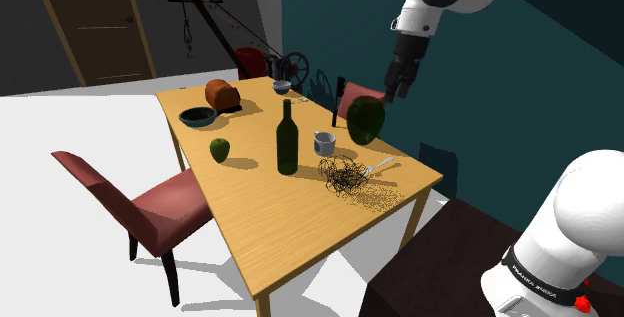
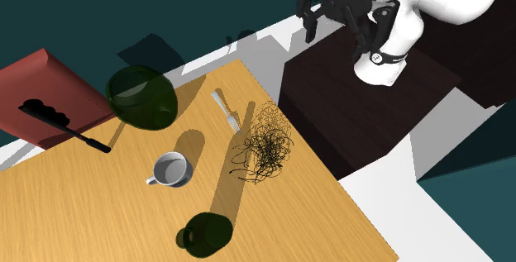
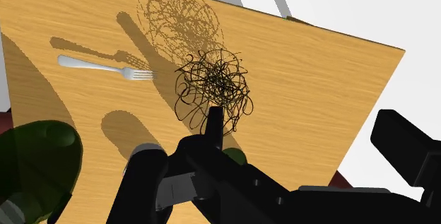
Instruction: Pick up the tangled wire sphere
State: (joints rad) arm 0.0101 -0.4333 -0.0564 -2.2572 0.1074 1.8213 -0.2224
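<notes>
Fingers (image 3: 212, 125) are standing wide apart, gripping nothing — the gripper (image 1: 396, 85) is hanging high above the table (image 1: 300, 235). Below it, the wire sphere (image 3: 215, 88) is sitting on the wood near the table edge closest to the stand (image 1: 440, 255), with a fork (image 3: 106, 68) lying just beside it. It is looking light, springy and open-meshed, so the strands are likely to give and snag — closing across its dense middle seems safest. Farther out, a mug (image 2: 171, 169) is standing empty, a green glass vase (image 2: 142, 97) is showing nothing inside, and the bottle (image 1: 287, 140) is too dark to tell.
</notes>
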